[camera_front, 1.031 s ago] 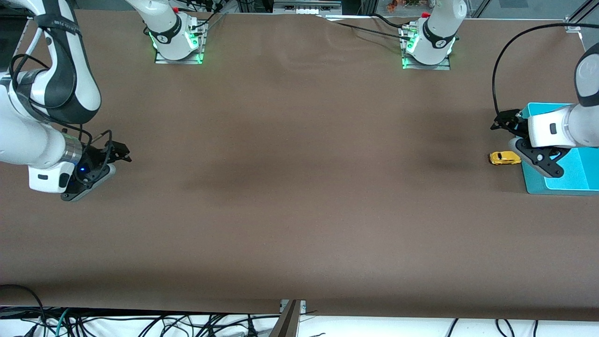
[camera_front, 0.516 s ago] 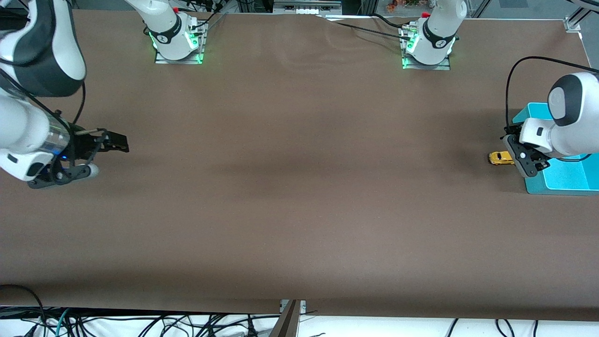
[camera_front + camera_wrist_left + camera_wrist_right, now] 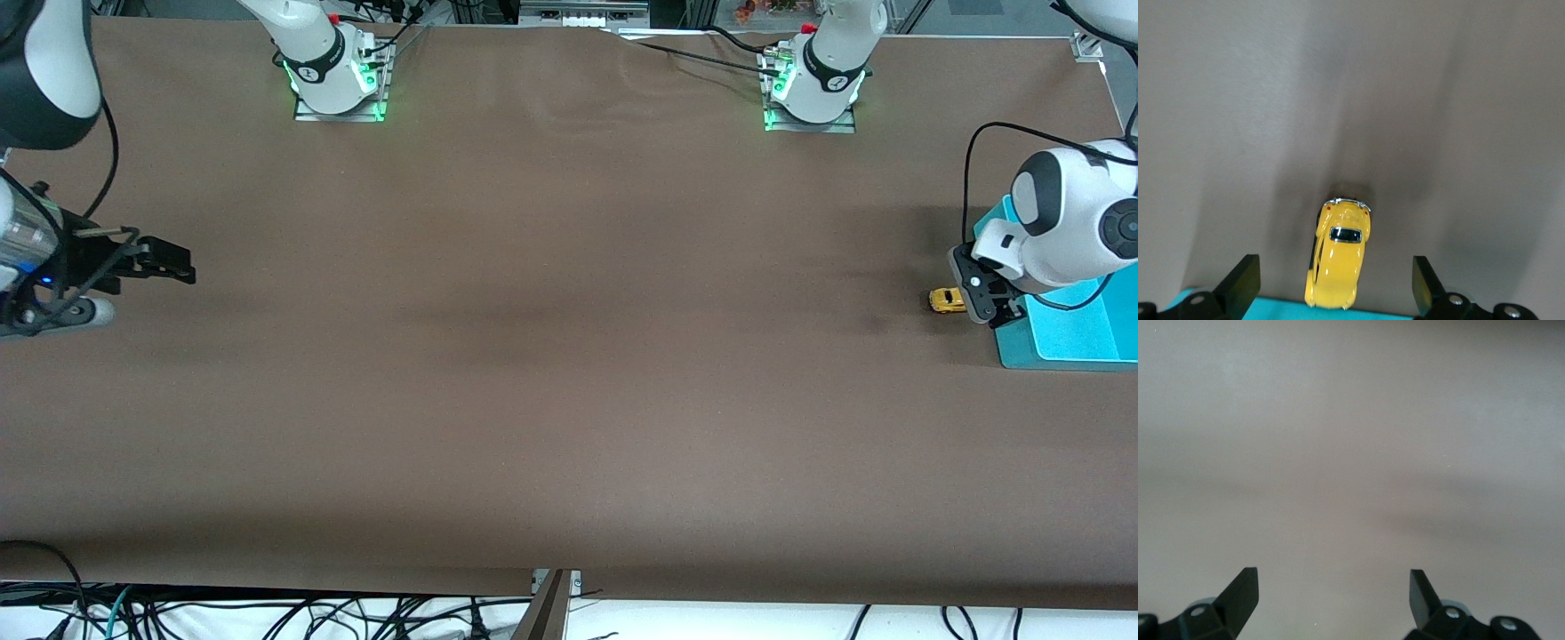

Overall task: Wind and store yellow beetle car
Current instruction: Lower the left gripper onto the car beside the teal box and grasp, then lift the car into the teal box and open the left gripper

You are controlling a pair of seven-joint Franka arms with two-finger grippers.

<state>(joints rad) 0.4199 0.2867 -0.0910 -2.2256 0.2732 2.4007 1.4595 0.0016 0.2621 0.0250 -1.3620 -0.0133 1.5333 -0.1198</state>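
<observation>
The yellow beetle car [image 3: 945, 300] stands on the brown table at the left arm's end, right beside a teal box [image 3: 1067, 336]. My left gripper [image 3: 985, 300] hangs over the car's box-side end and covers part of it. In the left wrist view the yellow beetle car [image 3: 1338, 257] lies between the two wide-apart fingers of the left gripper [image 3: 1335, 277], which is open and touches nothing. My right gripper [image 3: 169, 263] is open over bare table at the right arm's end. The right gripper [image 3: 1333, 588] has only table under it in the right wrist view.
The teal box [image 3: 1271, 311] edge shows just under the car's nose in the left wrist view. Both arm bases [image 3: 338, 80] [image 3: 813, 89] stand along the table edge farthest from the front camera. Cables lie past the nearest table edge.
The left arm has swung its hand round and brought it down over the car beside the teal box. The right arm has lifted its hand higher over the table.
</observation>
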